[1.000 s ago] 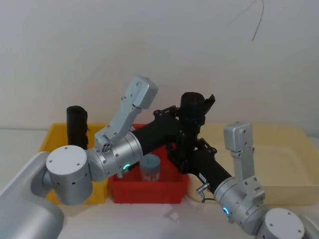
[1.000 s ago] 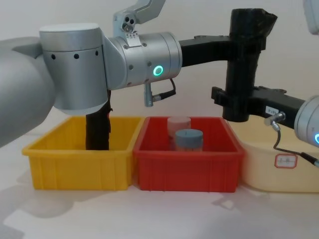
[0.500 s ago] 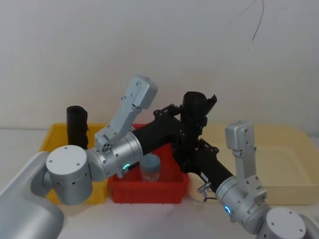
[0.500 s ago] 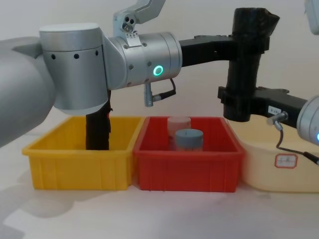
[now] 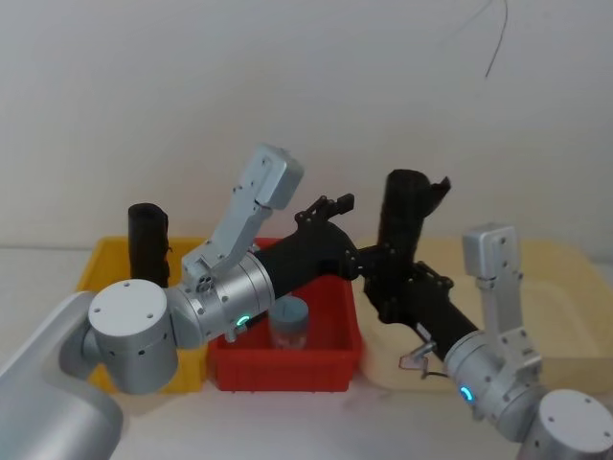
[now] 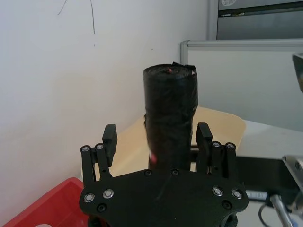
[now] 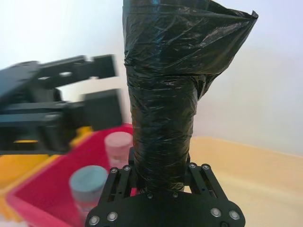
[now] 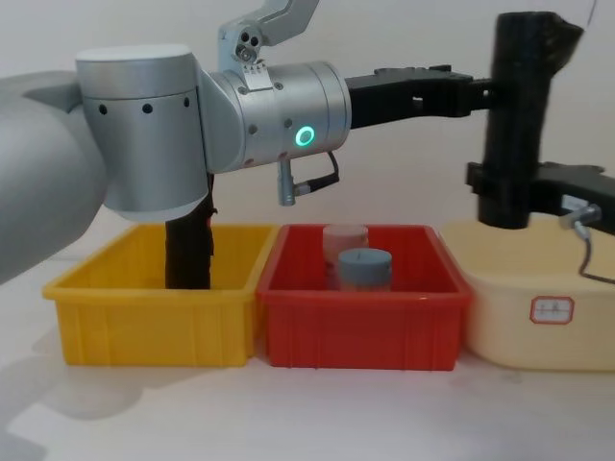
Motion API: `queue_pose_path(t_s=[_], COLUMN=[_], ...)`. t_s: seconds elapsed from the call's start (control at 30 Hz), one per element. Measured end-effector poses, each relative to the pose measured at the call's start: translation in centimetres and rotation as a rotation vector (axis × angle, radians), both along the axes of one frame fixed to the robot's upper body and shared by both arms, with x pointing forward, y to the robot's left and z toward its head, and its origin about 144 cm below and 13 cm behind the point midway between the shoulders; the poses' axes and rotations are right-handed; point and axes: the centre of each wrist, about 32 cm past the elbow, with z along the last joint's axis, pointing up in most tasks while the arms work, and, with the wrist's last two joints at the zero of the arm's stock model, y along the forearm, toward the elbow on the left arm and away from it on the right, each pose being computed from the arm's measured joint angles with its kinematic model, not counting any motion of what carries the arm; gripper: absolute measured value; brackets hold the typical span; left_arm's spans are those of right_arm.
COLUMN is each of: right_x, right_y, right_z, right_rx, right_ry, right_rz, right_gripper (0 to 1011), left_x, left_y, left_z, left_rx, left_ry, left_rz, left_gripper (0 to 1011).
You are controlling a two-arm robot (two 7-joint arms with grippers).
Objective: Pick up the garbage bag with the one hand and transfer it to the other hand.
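Right fingers (image 7: 201,177): clenched on the lower part of the garbage bag (image 8: 519,96), one finger on each side of the roll. The right gripper (image 8: 504,192) holds the bag upright in the air with the wider, uneven end on top. The arm behind it carries a blue ring light.

Left fingers (image 6: 110,137): spread apart and gripping nothing. The left gripper (image 8: 461,82) points at the upper part of the bag, which stands just beyond its fingertips. I cannot tell whether a tip touches the film. The arm behind it carries a green ring light and reaches across above the red bin (image 8: 360,307).

Bag position: clear of the bench (image 8: 288,413), above the left end of the cream tub (image 8: 538,327) and just right of the red bin.

Other items:
- A grey-lidded jar (image 8: 364,269) stands in the red bin.
- A shorter black roll (image 5: 147,240) stands upright in the yellow bin (image 8: 154,307), which sits to the left of the red bin and touches it.
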Motion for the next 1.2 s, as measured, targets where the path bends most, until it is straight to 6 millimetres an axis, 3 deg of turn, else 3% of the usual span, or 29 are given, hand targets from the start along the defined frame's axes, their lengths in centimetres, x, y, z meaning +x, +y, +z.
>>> queue_pose_path(t_s=[0.43, 1.03, 1.2], right_x=[0.5, 0.6, 0.6], right_y=[-4.2, -10.1, -11.7], right_z=[2.8, 7.2, 8.1], right_rx=[-0.090, -0.352, -0.435], right_ry=[0.070, 0.192, 0.244], right_rz=[-0.143, -0.307, -0.346], right_gripper=[486, 486, 647], left_x=[0.0, 0.0, 0.0], left_y=[0.0, 0.0, 0.0], left_z=[0.0, 0.0, 0.0], left_rx=[0.000, 0.000, 0.000], left_ry=[0.000, 0.000, 0.000], left_rz=[0.000, 0.000, 0.000], left_gripper=[1000, 1000, 1000])
